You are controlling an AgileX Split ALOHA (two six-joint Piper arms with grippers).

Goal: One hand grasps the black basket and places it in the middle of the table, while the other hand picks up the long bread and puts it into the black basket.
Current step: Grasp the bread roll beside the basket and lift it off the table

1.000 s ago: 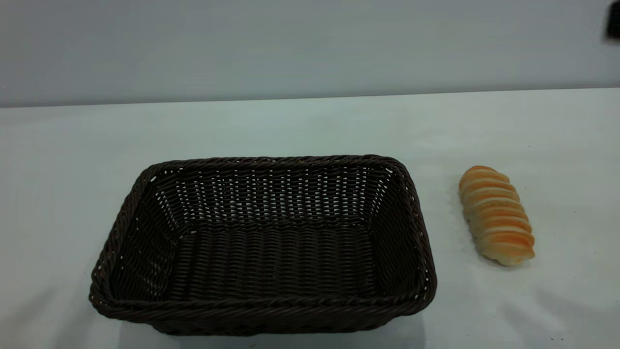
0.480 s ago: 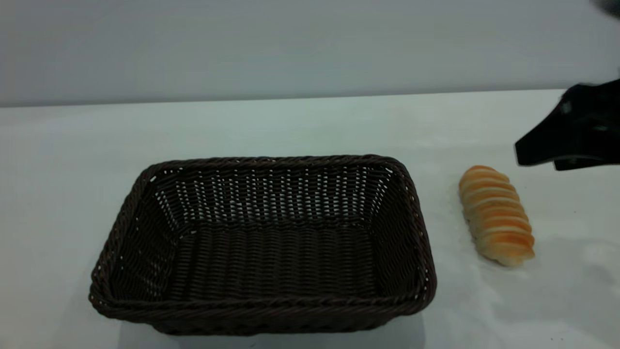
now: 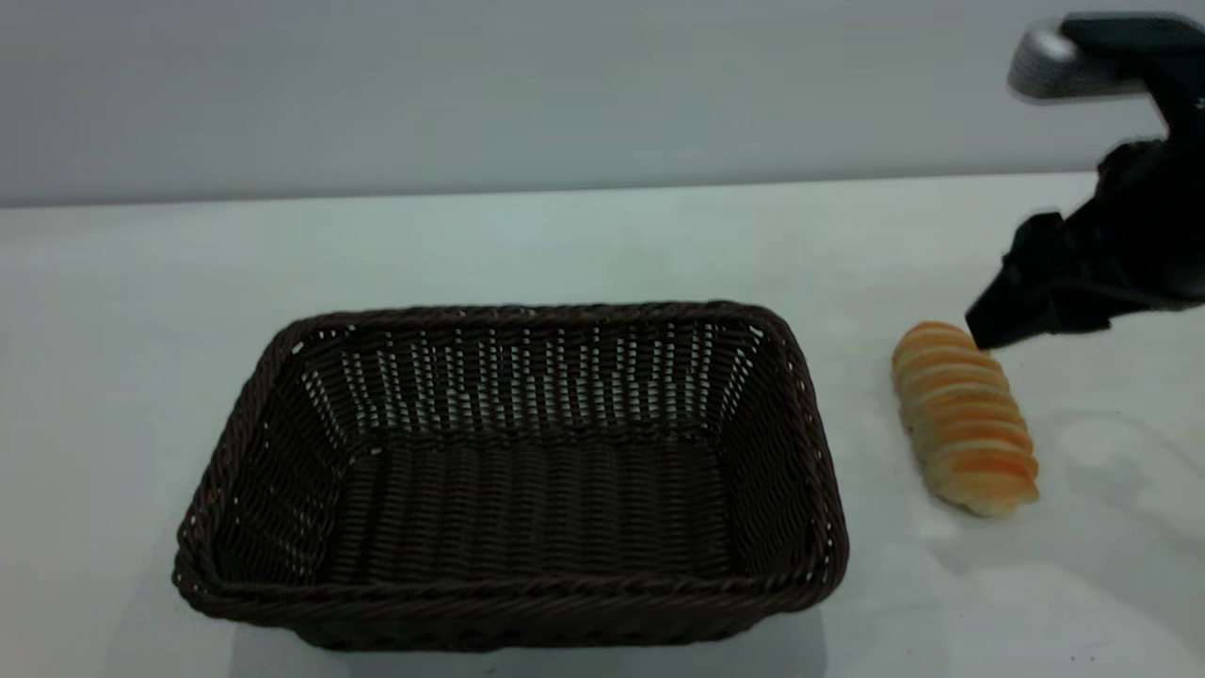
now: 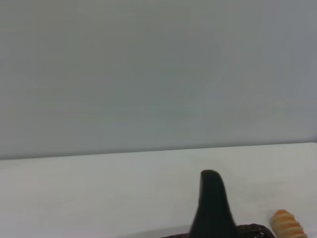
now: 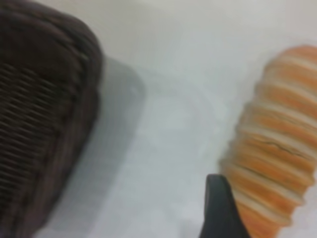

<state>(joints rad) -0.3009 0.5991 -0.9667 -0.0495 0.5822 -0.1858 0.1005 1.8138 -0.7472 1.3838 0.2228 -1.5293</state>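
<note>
The black basket sits on the white table left of centre in the exterior view, open side up and holding nothing. The long bread lies flat on the table to the basket's right, apart from its rim, with its length running from the far side toward the near edge.

The right gripper reaches in from the exterior view's right edge, its dark tip hanging just above and beside the far end of the bread. Whether it touches the loaf cannot be told from that view. Its fingers merge into one black shape there, so their spread cannot be told either.

The right wrist view gives what the exterior view lacks: a close look at the loaf's ridged orange-and-cream crust, with one black fingertip beside its flank, and a corner of the basket's braided wall across a strip of bare table. Only that one finger shows, so the gripper's opening is still unclear.

The left wrist view looks level across the tabletop toward a plain wall. One dark finger of the left gripper rises at the frame's edge, with a sliver of basket rim and the end of the bread beyond it. The left gripper does not appear in the exterior view, and its opening cannot be told.
</note>
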